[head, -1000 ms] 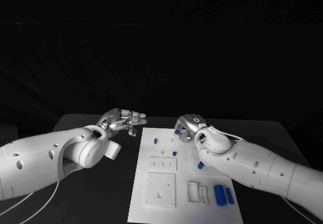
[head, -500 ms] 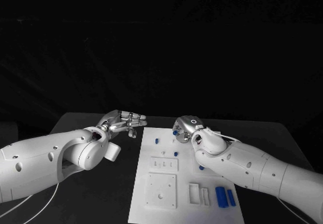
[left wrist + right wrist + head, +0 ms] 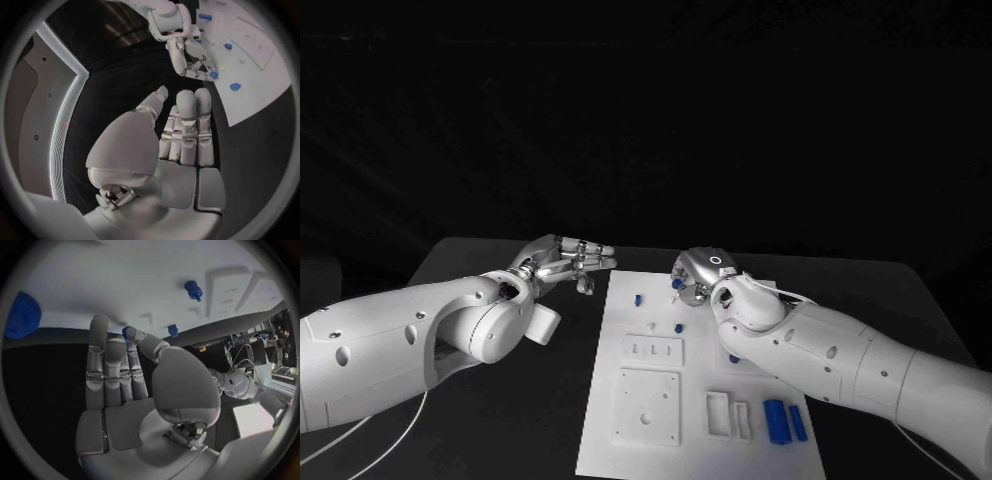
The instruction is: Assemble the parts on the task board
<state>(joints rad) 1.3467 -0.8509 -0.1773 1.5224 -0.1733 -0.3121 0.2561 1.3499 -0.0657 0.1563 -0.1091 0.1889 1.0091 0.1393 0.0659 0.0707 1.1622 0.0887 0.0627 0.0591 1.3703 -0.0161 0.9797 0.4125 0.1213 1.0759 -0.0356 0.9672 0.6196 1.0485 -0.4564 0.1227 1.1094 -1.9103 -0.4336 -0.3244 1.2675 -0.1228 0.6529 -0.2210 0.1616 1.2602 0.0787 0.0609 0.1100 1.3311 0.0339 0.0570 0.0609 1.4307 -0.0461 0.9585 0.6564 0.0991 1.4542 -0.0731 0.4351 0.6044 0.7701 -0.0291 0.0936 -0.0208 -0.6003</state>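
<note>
While the right hand (image 3: 700, 276) hangs over the far edge of the task board (image 3: 697, 440), its fingers (image 3: 115, 365) pinch a small blue part (image 3: 129, 332), so the job now, I'd say, is to let go of it gently. Off the board's left edge, the left hand (image 3: 568, 259) hovers above the black worktop (image 3: 488, 258), fingers straight, close together, empty. Against the earlier frames, both hands have hardly shifted.

task board (image 3: 697, 400): white
parts (image 3: 773, 418): blue
table (image 3: 531, 420): black
left hand (image 3: 570, 260): silver
right hand (image 3: 697, 274): silver
arms (image 3: 401, 340): white
</note>
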